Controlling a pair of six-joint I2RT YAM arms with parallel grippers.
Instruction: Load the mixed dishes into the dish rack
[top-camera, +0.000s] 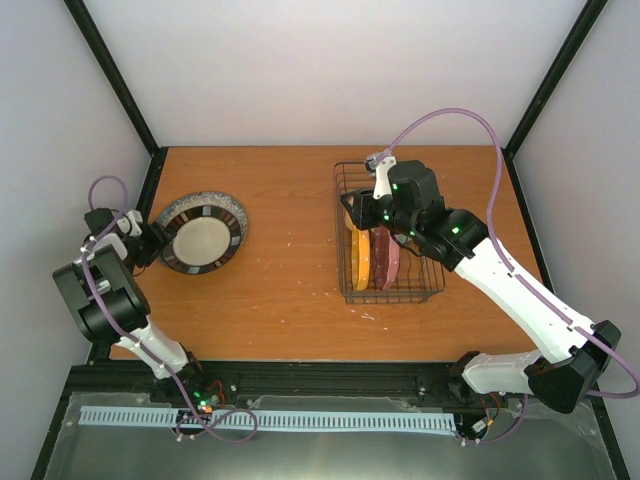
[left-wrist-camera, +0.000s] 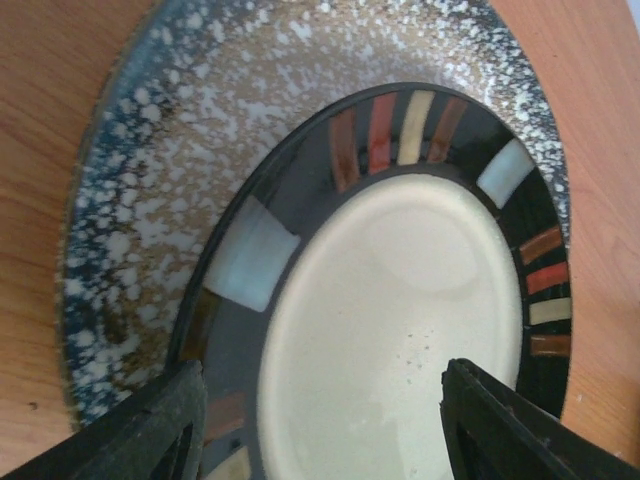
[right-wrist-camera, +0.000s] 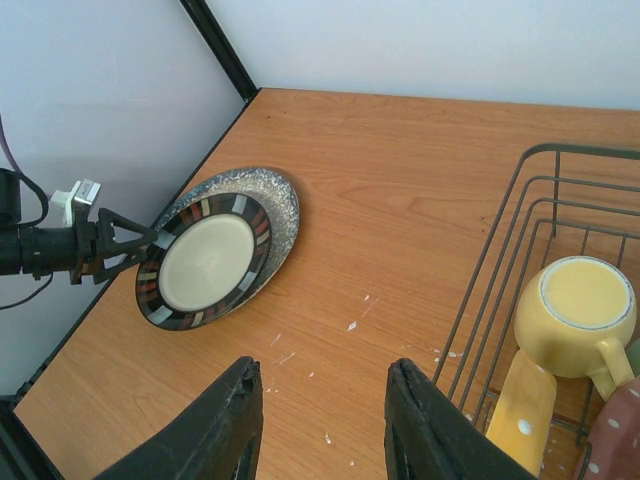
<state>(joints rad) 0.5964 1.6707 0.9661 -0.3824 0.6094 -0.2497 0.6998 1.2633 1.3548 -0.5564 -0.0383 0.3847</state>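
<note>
The dish rack (top-camera: 340, 175) stands right of centre. It holds the orange-yellow plate (top-camera: 360, 260) and the maroon-pink plate (top-camera: 388, 258) on edge. In the right wrist view the yellow mug (right-wrist-camera: 575, 320) lies in the rack (right-wrist-camera: 500, 290), bottom up. The grey speckled plate (top-camera: 232, 208) lies flat at the left. On it sits a small bowl (top-camera: 200, 240), pale inside with a dark rim of coloured blocks. My left gripper (top-camera: 150, 243) is open at the bowl's left rim, with fingers (left-wrist-camera: 150, 430) on either side over the bowl (left-wrist-camera: 400, 300). My right gripper (right-wrist-camera: 325, 420) is open and empty above the rack's left edge.
Dark frame posts and pale walls close in the wooden table (top-camera: 280, 300) at the back and sides. The left arm's base (top-camera: 221, 389) stands at the table's front edge, left of centre. The right arm (top-camera: 510, 285) reaches over the table's right side. White specks (right-wrist-camera: 355, 325) dot the wood.
</note>
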